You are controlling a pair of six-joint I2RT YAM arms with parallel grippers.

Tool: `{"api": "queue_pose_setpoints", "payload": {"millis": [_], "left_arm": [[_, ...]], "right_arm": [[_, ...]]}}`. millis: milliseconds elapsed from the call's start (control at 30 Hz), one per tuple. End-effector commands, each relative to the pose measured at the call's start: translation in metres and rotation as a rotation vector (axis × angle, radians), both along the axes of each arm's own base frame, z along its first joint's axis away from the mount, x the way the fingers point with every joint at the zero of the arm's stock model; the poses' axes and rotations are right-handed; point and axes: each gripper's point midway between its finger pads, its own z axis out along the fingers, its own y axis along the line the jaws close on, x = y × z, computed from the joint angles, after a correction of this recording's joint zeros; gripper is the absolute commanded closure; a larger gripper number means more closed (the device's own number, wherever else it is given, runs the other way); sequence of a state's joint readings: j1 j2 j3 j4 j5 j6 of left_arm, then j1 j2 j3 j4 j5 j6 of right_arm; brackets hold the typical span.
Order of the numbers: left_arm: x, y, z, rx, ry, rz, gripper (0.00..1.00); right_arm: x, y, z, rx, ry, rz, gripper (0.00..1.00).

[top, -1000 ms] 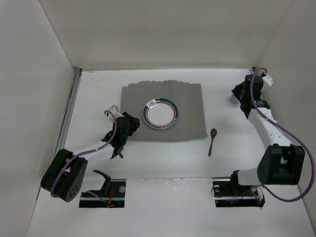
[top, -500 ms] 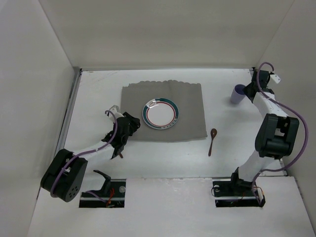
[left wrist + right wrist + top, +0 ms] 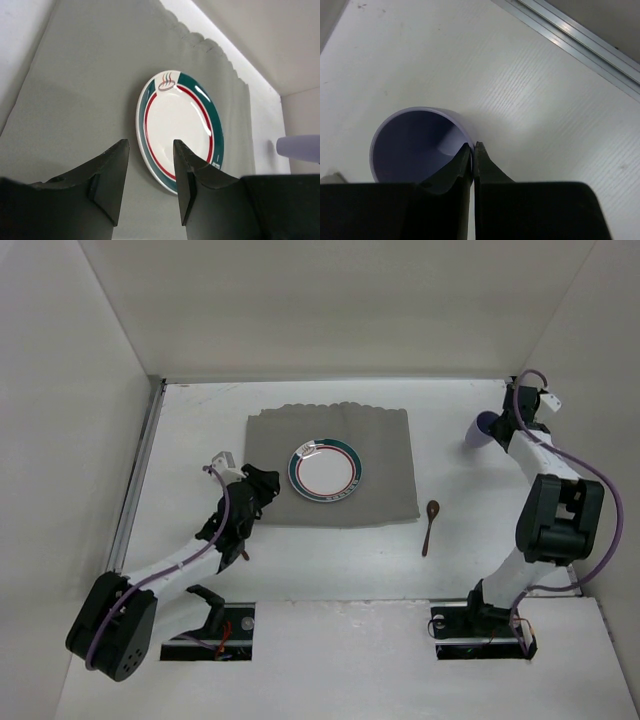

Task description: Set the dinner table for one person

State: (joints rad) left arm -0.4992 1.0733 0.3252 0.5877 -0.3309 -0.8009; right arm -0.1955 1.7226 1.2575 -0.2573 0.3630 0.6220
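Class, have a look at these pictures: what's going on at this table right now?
Two robot arms are setting a dinner table for one. The right gripper is shut on the rim of a purple cup at the table's far right, one finger inside and one outside. The left gripper hangs open and empty by the near left corner of a grey placemat, facing the plate on it. A wooden spoon lies on the table just right of the placemat.
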Motion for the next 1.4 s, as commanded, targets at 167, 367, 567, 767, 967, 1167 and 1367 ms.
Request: {"api": "queue_pose_setpoints", "payload": {"millis": [167, 367, 567, 767, 967, 1167, 1367], "left_arm": [[0.005, -0.002, 0.008, 0.03, -0.058, 0.013, 0.61], [0.005, -0.005, 0.002, 0.049, -0.045, 0.012, 0.61], [0.005, -0.006, -0.001, 0.056, -0.036, 0.01, 0.61], [0.005, -0.006, -0.003, 0.051, -0.027, 0.008, 0.61], [0.006, -0.007, -0.006, 0.052, -0.016, 0.007, 0.6], [0.006, -0.007, -0.007, 0.053, -0.013, 0.009, 0.6], [0.007, -0.008, -0.008, 0.054, -0.009, 0.009, 0.6]], "right_arm": [[0.038, 0.127, 0.109, -0.05, -0.253, 0.365, 0.92], [0.057, 0.191, 0.089, -0.043, -0.183, 0.515, 0.92], [0.071, 0.232, 0.075, -0.075, -0.11, 0.616, 0.91], [0.077, 0.242, 0.046, -0.08, -0.021, 0.642, 0.91], [0.083, 0.243, 0.029, -0.079, 0.033, 0.638, 0.86], [0.081, 0.244, 0.032, -0.079, 0.027, 0.636, 0.66], [0.067, 0.241, 0.063, -0.083, -0.052, 0.629, 0.51]]}}
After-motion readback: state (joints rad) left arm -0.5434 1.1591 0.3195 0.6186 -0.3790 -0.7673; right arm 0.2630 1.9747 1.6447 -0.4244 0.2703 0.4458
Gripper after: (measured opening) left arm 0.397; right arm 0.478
